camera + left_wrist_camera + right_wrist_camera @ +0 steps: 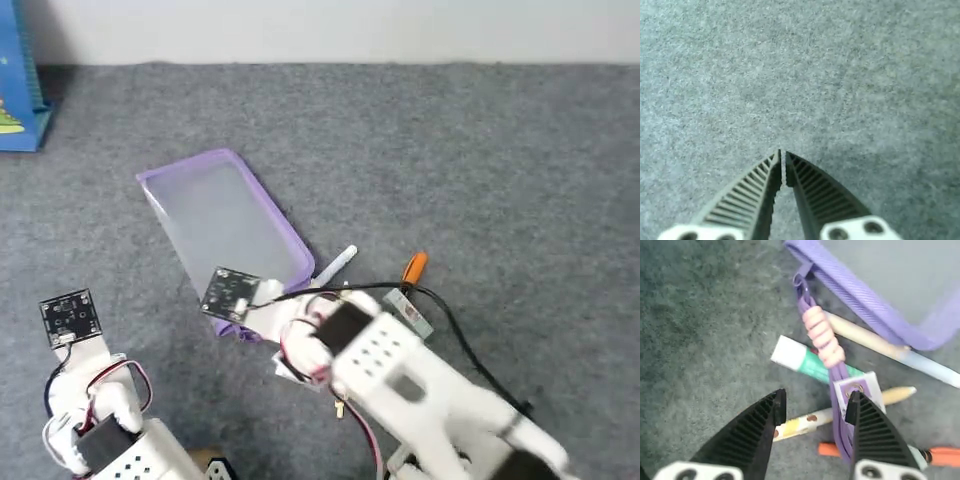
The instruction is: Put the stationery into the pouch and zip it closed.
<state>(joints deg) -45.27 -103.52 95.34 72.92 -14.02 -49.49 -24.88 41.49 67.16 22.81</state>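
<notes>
A translucent purple zip pouch [225,215] lies flat on the grey felt-covered tabletop [500,150], left of centre. It sits on a slant, one short end toward the far left and the other toward the near right. At that near right end the stationery lies out on the tabletop, not in the pouch: a cream pen with a pale blue end [875,342], a green stick with a white end [802,360], a cream pencil with brown dots [802,424] and an orange stick [415,266]. All of these are crowded together just beside the pouch's corner. A purple pull strap [839,372] runs from that corner across the pens, carrying a pink ribbed bead [822,335] and a small white tag with a metal eyelet [860,389]. The right end effector [817,396] hangs over this heap with its jaws part open, gripping nothing. The strap and tag lie under the gap, close to one finger, and whether that finger touches the tag cannot be told. The right arm [400,370] comes in from the near edge, right of centre. The left end effector [783,156] is at the near left, well apart from the pouch, its ribbed fingers pressed together with nothing between them, over bare grey felt. A blue box [15,90] stands at the far left edge.
</notes>
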